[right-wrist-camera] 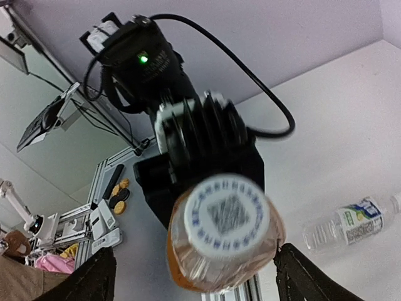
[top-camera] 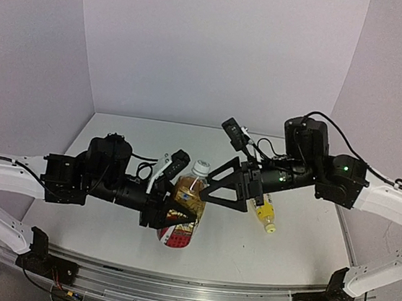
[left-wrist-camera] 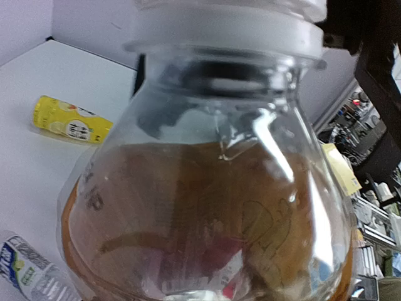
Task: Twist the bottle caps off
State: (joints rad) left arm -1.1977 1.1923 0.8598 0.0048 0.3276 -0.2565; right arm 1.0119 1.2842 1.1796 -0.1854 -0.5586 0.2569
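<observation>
The short amber bottle (top-camera: 182,217) with a red-beige label is held tilted above the table by my left gripper (top-camera: 168,216), which is shut on its body. It fills the left wrist view (left-wrist-camera: 207,207), hiding the fingers. Its white cap (top-camera: 200,168) is on. My right gripper (top-camera: 209,189) is open just right of the cap. In the right wrist view the cap (right-wrist-camera: 230,216) lies between the spread fingers (right-wrist-camera: 94,273). The slim yellow bottle (top-camera: 265,212) lies on the table. The clear bottle with the blue-white label (right-wrist-camera: 348,222) lies on its side.
The white table (top-camera: 116,133) is walled by purple panels at the back and sides. The yellow bottle (left-wrist-camera: 69,120) and the clear bottle (left-wrist-camera: 25,269) both lie left of the held bottle in the left wrist view. A metal rail (top-camera: 171,289) runs along the near edge.
</observation>
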